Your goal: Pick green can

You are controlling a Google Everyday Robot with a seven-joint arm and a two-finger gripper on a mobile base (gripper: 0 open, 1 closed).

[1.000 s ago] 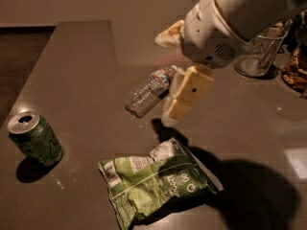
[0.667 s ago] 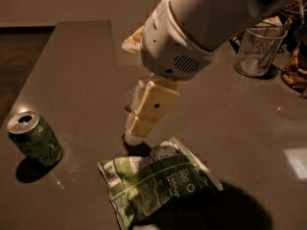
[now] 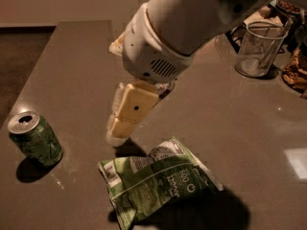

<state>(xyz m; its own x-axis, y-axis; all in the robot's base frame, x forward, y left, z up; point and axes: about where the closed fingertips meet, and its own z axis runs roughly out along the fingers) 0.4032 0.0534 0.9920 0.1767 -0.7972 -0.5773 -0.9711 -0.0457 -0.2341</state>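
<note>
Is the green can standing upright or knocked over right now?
Upright: the green can stands on its base on the table, silver top facing up. The hand hangs apart from it, near the chip bag.

1. The single camera looks down at a slant onto the table (image 3: 72,71), facing its far edge, which runs across the top left of the view.
2. It sits close to the arm (image 3: 192,18), whose white bulk enters from the upper right and fills the upper middle.
3. The gripper (image 3: 119,133) hangs left of centre, pointing down and left toward the tabletop.
4. The framing reaches from the green can (image 3: 36,139) at the left edge to the chip bag (image 3: 158,183) at the bottom and a wire cup (image 3: 259,49) at the upper right.
</note>
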